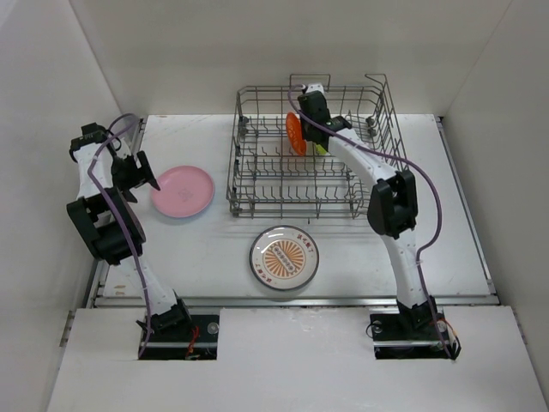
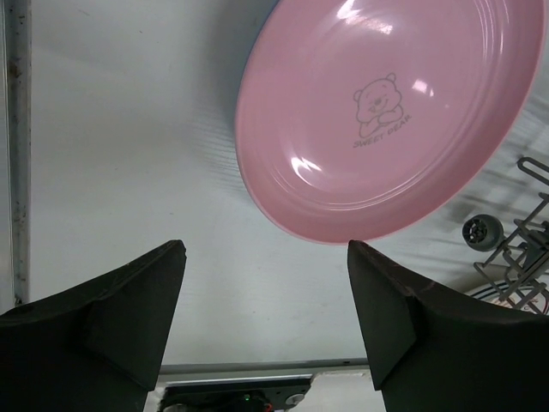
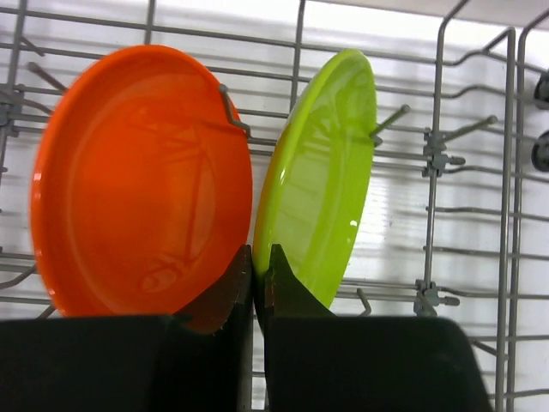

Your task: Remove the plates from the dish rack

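Plates are seen in two places. An orange plate [image 3: 141, 184] and a lime-green plate [image 3: 322, 172] are stood upright between tines of the dish rack [image 1: 292, 213] at upper centre. A pink plate [image 1: 182, 190] is laid flat at left, and a white printed plate [image 1: 284, 257] below the rack. The left gripper [image 2: 264, 249] is held wide apart beside the pink plate's rim. The right gripper [image 3: 259, 253] is drawn nearly together, the lime-green plate's rim pinched between its fingers.

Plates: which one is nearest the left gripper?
The pink plate, flat on the table left of the dish rack; the others lie farther right or stand inside it.
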